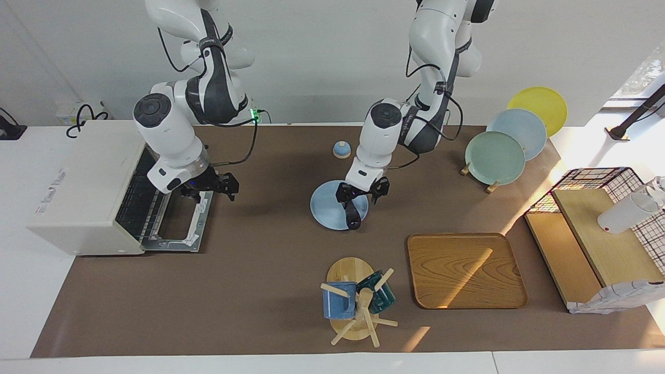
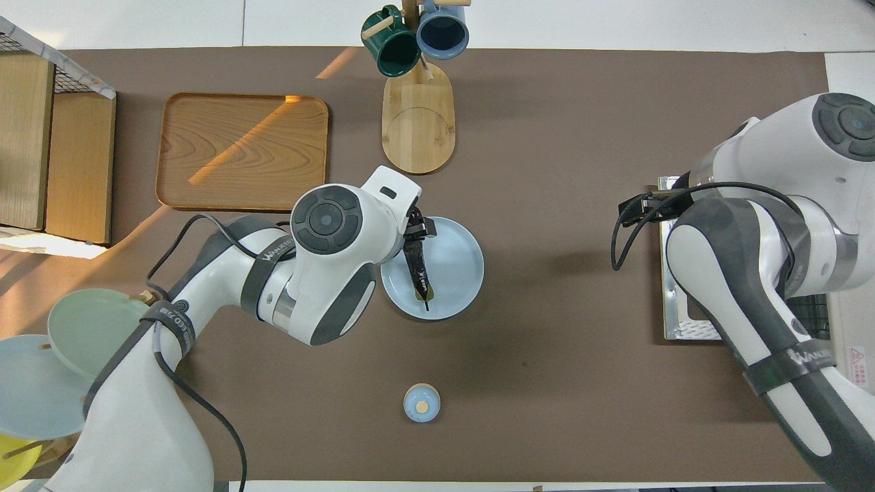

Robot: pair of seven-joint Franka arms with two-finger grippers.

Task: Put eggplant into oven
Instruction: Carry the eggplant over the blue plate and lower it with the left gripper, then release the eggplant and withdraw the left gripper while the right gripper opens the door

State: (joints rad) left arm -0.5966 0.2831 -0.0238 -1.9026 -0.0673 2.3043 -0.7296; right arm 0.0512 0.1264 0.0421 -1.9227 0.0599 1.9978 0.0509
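The dark purple eggplant [image 1: 353, 215] [image 2: 419, 273] lies on a pale blue plate [image 1: 324, 208] [image 2: 458, 266] mid-table. My left gripper [image 1: 362, 196] [image 2: 413, 229] hangs just over the end of the eggplant that is farther from the robots, open, its fingers spread to either side of that end. The cream-white oven [image 1: 83, 192] stands at the right arm's end of the table, its door [image 1: 179, 228] [image 2: 673, 314] dropped flat and the wire rack showing inside. My right gripper [image 1: 221, 186] hovers open over that door, holding nothing; the overhead view mostly hides it under its own arm.
A mug tree [image 1: 353, 298] [image 2: 417, 116] with a blue and a green mug and a wooden tray [image 1: 465, 270] [image 2: 243, 150] lie farther from the robots than the plate. A small blue lid [image 1: 341, 149] [image 2: 422, 402] sits nearer. Standing plates [image 1: 496, 156] and a wire shelf [image 1: 597, 228] fill the left arm's end.
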